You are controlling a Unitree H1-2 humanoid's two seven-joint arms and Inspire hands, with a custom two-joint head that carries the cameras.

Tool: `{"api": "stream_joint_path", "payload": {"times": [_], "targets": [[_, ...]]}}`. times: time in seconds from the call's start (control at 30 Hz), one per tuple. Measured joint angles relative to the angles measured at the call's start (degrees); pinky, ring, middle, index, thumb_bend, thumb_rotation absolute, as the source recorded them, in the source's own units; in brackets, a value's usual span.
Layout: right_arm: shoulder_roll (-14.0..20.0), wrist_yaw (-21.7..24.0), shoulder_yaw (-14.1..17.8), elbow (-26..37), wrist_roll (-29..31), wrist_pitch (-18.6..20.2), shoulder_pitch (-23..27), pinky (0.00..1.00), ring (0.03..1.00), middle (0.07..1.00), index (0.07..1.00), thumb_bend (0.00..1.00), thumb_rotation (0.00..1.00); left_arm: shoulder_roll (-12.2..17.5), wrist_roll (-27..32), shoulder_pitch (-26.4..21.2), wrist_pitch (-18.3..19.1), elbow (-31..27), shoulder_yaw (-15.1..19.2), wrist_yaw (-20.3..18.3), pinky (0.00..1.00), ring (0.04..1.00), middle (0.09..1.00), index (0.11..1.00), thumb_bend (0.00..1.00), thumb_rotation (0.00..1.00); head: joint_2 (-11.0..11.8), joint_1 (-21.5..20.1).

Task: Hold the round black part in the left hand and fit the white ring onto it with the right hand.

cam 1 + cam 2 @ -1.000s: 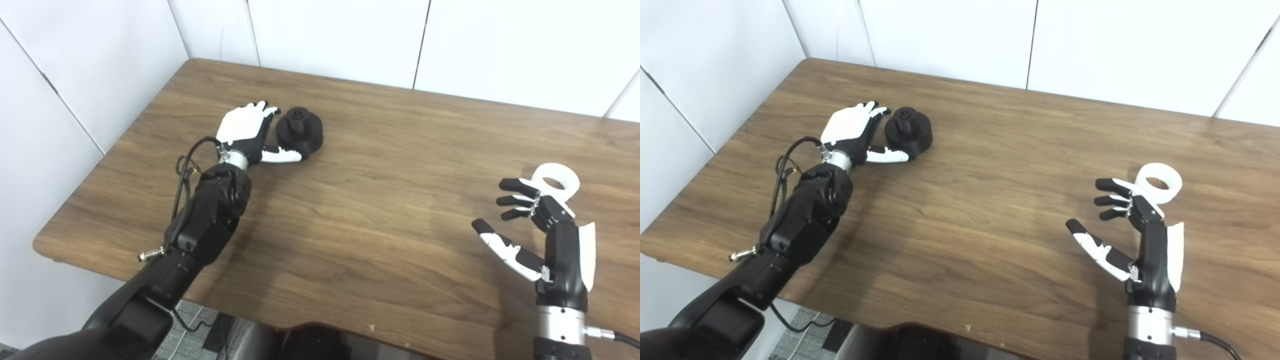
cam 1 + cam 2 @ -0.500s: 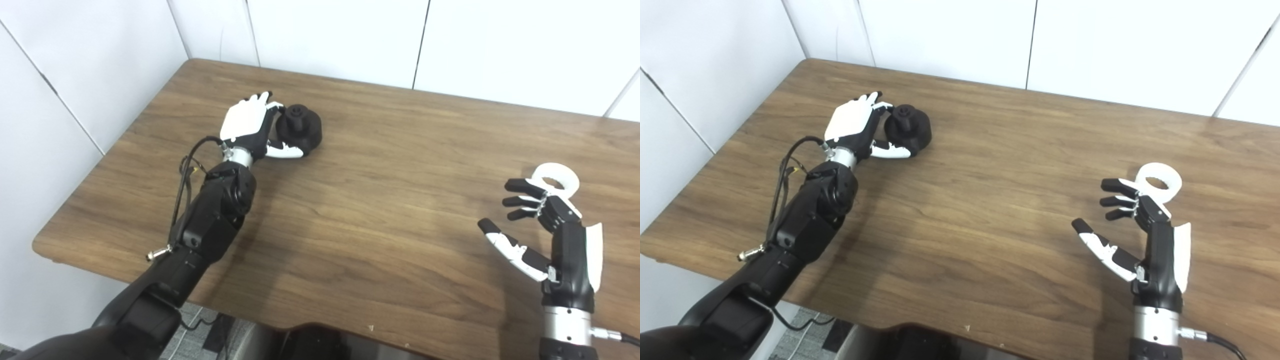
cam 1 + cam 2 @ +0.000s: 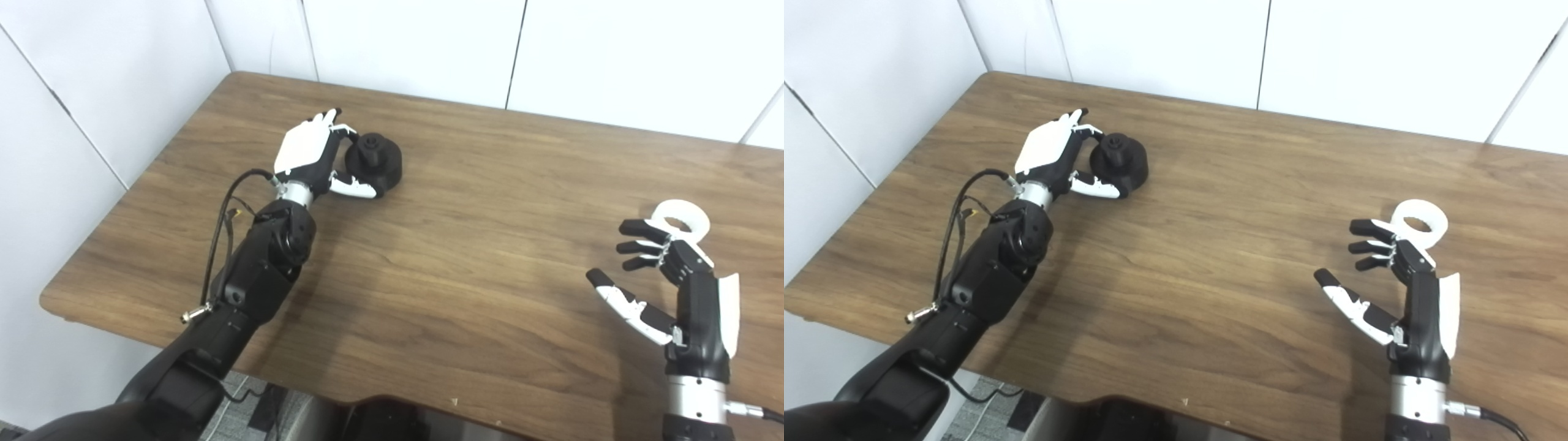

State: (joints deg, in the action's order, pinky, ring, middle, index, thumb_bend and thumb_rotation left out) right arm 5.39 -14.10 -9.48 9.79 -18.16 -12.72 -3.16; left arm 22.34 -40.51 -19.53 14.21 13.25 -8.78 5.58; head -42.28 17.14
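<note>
The round black part (image 3: 375,164), with a knob on top, rests on the wooden table (image 3: 465,257) at the back left. My left hand (image 3: 308,149) cups its left side. The fingers (image 3: 335,122) are at the part's back left side and the thumb (image 3: 355,187) lies along its near edge; the hand is open, not closed on the part. The white ring (image 3: 680,217) lies flat at the right. My right hand (image 3: 670,278) stands just in front of the ring, partly closed, its fingers bent and touching nothing.
White wall panels (image 3: 398,37) close off the table at the back and on the left. The table's near edge (image 3: 306,373) runs along the bottom. A loose black cable (image 3: 223,211) loops beside my left forearm.
My left hand has pressed further around the black part, nudging it a little to the right. The right hand has drifted slightly to the right, still partly closed.
</note>
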Motion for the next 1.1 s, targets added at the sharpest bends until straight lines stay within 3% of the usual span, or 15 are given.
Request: {"api": "stream_joint_path", "payload": {"times": [0.3, 0.53, 1.1], "targets": [[0.0, 0.0, 0.1, 0.0, 0.0, 0.1, 0.0, 0.46, 0.589, 0.673, 0.657, 0.65, 0.12, -1.0, 0.4, 1.5, -2.2, -2.1, -0.8, 0.9, 1.00, 1.000, 1.000, 0.643, 0.96, 0.27, -0.2, -0.7], [0.0, 0.0, 0.1, 0.0, -0.3, 0.2, 0.0, 0.46, 0.590, 0.674, 0.658, 0.66, 0.14, -4.2, 0.4, 4.2, -4.2, -5.2, -2.4, 2.0, 1.00, 1.000, 1.000, 0.638, 0.96, 0.29, -0.3, -1.0], [-0.1, 0.0, 0.0, 0.3, -1.3, 1.7, -0.1, 0.47, 0.594, 0.678, 0.660, 0.66, 0.15, -5.5, 0.5, 8.7, -6.0, -12.4, -5.7, -1.2, 1.00, 1.000, 1.000, 0.633, 0.94, 0.26, -1.3, -3.3]]}}
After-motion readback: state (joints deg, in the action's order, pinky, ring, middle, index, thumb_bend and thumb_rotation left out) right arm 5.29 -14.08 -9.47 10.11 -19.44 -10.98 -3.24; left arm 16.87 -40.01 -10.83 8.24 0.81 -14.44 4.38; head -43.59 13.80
